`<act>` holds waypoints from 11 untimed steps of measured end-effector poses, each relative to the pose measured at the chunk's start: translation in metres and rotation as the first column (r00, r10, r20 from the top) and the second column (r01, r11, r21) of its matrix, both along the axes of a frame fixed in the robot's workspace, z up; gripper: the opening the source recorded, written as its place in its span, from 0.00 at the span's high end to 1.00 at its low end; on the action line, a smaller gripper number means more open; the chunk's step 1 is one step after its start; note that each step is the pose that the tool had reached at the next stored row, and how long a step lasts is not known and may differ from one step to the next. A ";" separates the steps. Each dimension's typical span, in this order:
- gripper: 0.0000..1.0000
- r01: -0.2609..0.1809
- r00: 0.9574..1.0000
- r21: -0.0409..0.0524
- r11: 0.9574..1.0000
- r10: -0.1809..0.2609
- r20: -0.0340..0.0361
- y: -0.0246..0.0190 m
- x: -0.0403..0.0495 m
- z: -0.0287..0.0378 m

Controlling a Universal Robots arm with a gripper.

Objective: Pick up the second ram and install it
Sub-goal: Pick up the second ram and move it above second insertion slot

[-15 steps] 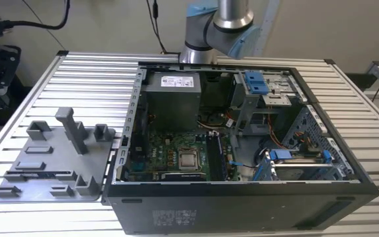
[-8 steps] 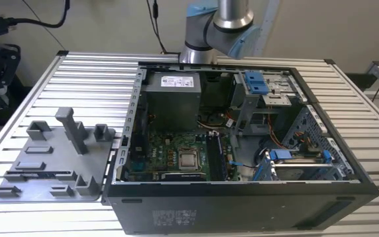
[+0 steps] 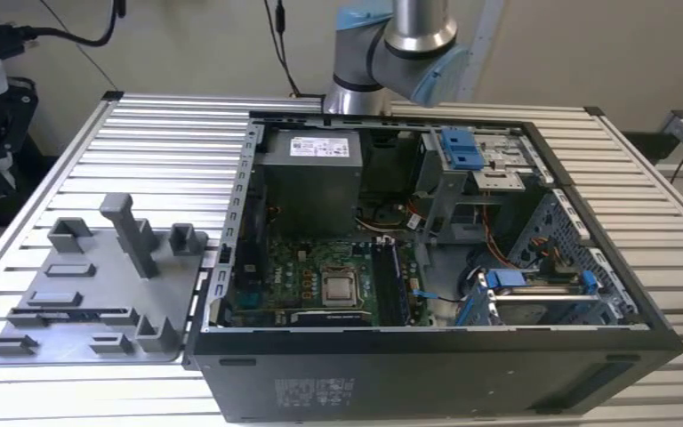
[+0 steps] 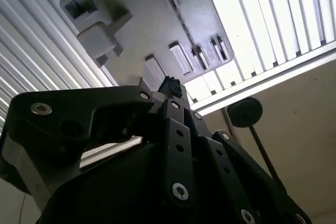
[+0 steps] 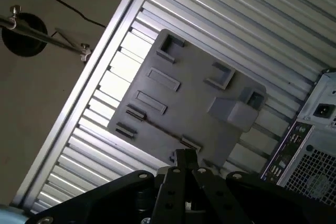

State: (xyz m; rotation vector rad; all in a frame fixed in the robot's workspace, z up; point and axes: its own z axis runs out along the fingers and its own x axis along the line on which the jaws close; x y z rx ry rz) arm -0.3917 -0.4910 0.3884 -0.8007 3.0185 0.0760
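A slatted table point(image 3: 140, 133) carries an open case point(image 3: 437, 374), with the arm point(image 3: 419, 27) at its twelve o'clock. In the exterior view a grey plate point(image 3: 81, 258) lies at the case's nine o'clock. The gripper point(image 5: 185, 157), pressed together and empty, hangs above the plate. The ram point(image 3: 71, 312) sits edge-up in the plate, toward seven o'clock.
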 end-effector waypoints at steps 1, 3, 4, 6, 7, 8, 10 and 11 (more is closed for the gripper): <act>0.89 -0.012 1.000 0.000 1.000 0.012 0.001 0.0000 0.0000 0.0000; 0.89 -0.037 0.999 -0.001 0.999 0.037 0.002 0.0000 0.0000 0.0000; 0.89 -0.049 0.999 -0.001 0.999 0.049 0.002 0.0000 0.0000 0.0000; 0.89 -0.075 0.997 -0.002 0.997 0.075 0.004 0.0000 0.0001 0.0000; 0.89 -0.087 0.996 -0.002 0.996 0.087 0.004 -0.0001 0.0001 0.0000; 0.89 -0.099 0.995 -0.002 0.995 0.099 0.005 -0.0001 0.0001 0.0000; 0.89 -0.123 0.992 -0.003 0.992 0.123 0.006 0.0000 0.0000 0.0000; 0.89 -0.136 0.991 -0.003 0.991 0.136 0.007 0.0000 0.0000 -0.0001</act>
